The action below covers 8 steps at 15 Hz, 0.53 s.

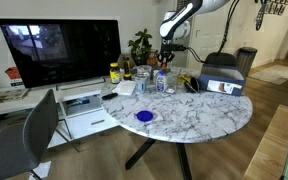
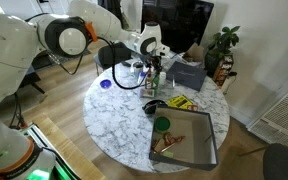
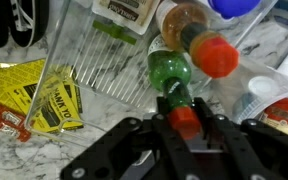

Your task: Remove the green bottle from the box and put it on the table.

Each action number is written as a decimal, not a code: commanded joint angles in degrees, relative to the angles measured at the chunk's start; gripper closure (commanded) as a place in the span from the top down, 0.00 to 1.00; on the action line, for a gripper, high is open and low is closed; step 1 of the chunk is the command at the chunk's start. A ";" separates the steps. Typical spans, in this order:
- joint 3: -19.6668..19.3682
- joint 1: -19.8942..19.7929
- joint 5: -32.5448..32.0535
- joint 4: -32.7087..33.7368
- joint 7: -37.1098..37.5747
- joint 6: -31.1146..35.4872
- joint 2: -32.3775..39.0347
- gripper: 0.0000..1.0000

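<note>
Item: green bottle, slim, red-capped, standing upright in the wrist view, touching a clear bottle with an orange-red cap. It is outside the box, in the cluster of bottles just beside it on the table. A clear-walled container surrounds that cluster. Gripper: clenched on the green bottle's capped end, dark fingers tight either side with no gap showing. In both exterior views it hangs low over the cluster, near the box but apart from it. Yellow packets: flat on the marble, near the box. Yellow jar: upright, well apart from the box, beyond the cluster. Tray: well apart from the box, at the table's edge.
</note>
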 commanded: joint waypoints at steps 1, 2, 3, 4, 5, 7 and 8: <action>-0.27 0.60 0.08 1.55 0.40 -0.13 1.60 0.57; -0.43 0.79 -0.17 1.06 0.36 0.13 1.24 0.64; -0.49 0.90 -0.25 0.64 0.29 0.44 0.94 0.70; -0.51 0.97 -0.26 0.03 0.19 0.72 0.40 0.79; -0.58 1.10 -0.39 -0.44 0.04 0.80 -0.05 0.86; -0.90 1.33 -1.06 -2.63 -0.81 0.66 -2.17 0.99; -0.94 1.25 -1.38 -4.13 -1.76 0.86 -3.60 1.00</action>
